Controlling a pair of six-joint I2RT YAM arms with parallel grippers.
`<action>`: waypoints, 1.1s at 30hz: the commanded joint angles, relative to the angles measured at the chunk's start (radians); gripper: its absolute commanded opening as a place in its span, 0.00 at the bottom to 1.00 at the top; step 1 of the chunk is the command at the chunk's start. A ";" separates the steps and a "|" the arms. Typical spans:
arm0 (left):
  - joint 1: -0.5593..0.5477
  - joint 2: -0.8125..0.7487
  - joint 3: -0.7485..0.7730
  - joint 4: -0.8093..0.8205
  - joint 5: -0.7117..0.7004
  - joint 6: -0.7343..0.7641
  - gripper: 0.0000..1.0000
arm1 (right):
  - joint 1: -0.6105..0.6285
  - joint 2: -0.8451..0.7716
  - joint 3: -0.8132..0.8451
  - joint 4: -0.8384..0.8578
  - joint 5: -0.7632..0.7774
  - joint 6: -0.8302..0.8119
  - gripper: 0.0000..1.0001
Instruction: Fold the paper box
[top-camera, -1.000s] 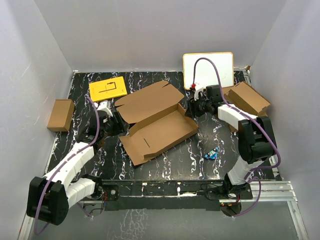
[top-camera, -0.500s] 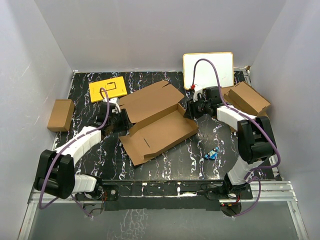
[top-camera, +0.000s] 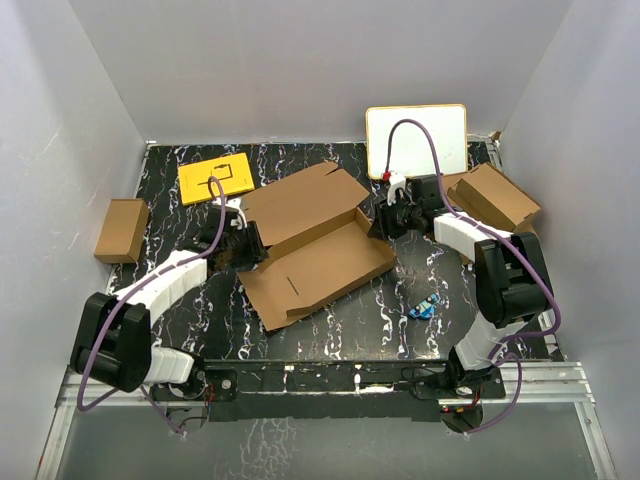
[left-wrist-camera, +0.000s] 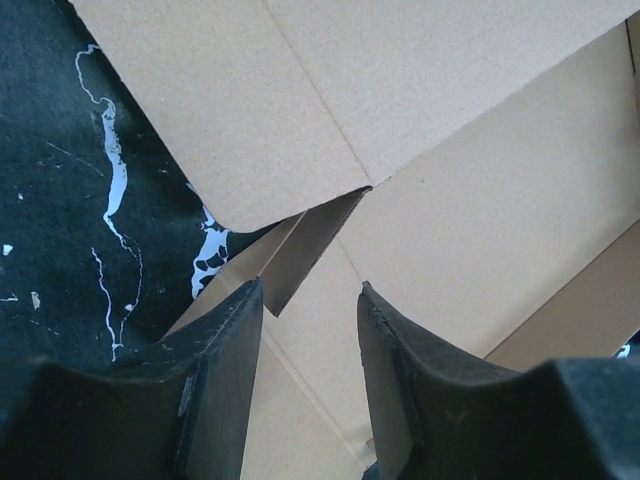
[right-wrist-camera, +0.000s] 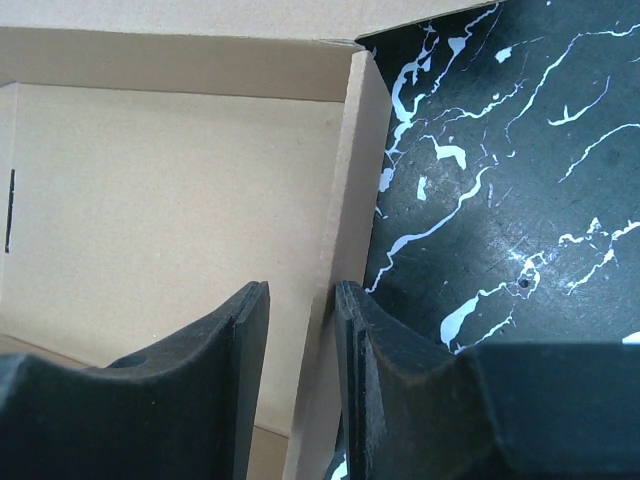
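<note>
Grey walls (top-camera: 300, 60), black marbled tabletop (top-camera: 350, 312)

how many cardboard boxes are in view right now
3: the paper box lying open mid-table, a small closed box at the left edge, and another box at the far right. None seem hidden.

Robot lab test cell, set up for tabletop handling trials.

Plain pale walls (top-camera: 300, 60) box in a black marble-patterned surface (top-camera: 400, 290) on three sides. The left arm (top-camera: 165, 280) and right arm (top-camera: 470, 232) are bolted to a metal rail (top-camera: 330, 380) at its near edge, trailing purple cables (top-camera: 420, 135). Only props lie about: a whiteboard (top-camera: 450, 150) leaning at the back, two other cardboard boxes (top-camera: 121, 230), a yellow card (top-camera: 235, 170), a small blue item and the unfolded paper box (top-camera: 320, 265).
</note>
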 joint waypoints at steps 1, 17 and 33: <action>-0.017 0.006 0.044 -0.013 0.005 -0.015 0.38 | 0.012 -0.044 -0.016 0.050 -0.044 0.019 0.37; -0.053 0.058 0.059 0.043 -0.027 -0.111 0.30 | 0.024 -0.060 -0.034 0.047 -0.095 0.032 0.36; -0.063 0.102 0.039 0.177 -0.019 -0.225 0.33 | 0.039 -0.056 -0.040 0.050 -0.121 0.036 0.36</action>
